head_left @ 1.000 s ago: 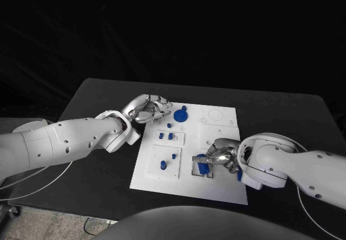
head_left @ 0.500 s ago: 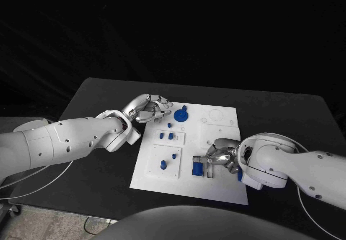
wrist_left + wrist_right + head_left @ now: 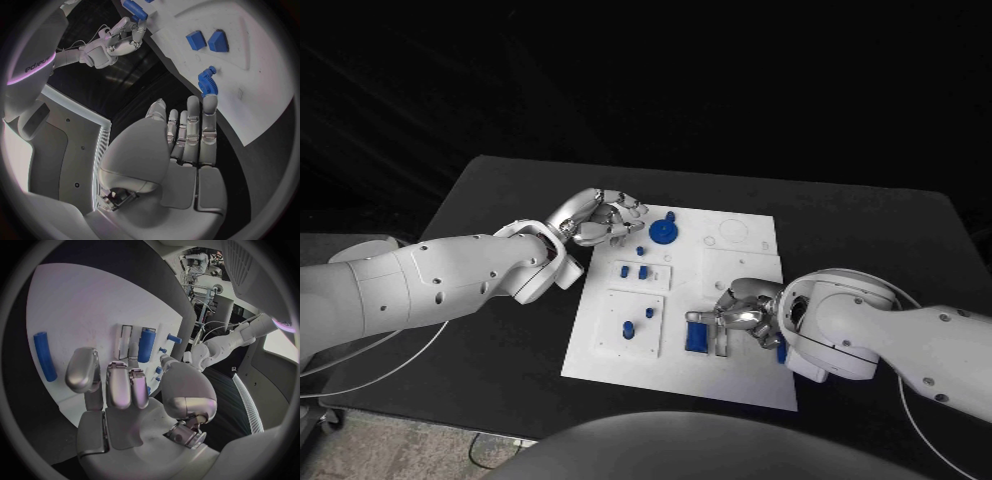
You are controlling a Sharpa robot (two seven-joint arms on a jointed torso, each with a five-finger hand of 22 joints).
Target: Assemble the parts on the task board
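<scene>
The white task board (image 3: 733, 268) lies mid-table. A blue cylinder (image 3: 695, 334) lies in a slot on the board's near half, also seen in the right wrist view (image 3: 145, 344). My right hand (image 3: 744, 313) is just beside it, fingers loosely bent and holding nothing (image 3: 119, 390). A second blue cylinder (image 3: 44, 356) lies by the board's right edge, half hidden under my right arm. My left hand (image 3: 597, 218) hovers at the board's far left corner, its fingers (image 3: 187, 130) extended toward a blue gear (image 3: 664, 231) and holding nothing.
Two small blue blocks (image 3: 635, 271) sit in a raised plate left of centre, also seen in the left wrist view (image 3: 206, 40). Two more small blue pieces (image 3: 636, 320) stand on the plate nearer me. Black table (image 3: 877, 230) surrounds the board.
The blue cylinder has left my right hand's fingers and now lies in its slot, slightly further left. My right hand has hardly moved. My left hand has not moved.
</scene>
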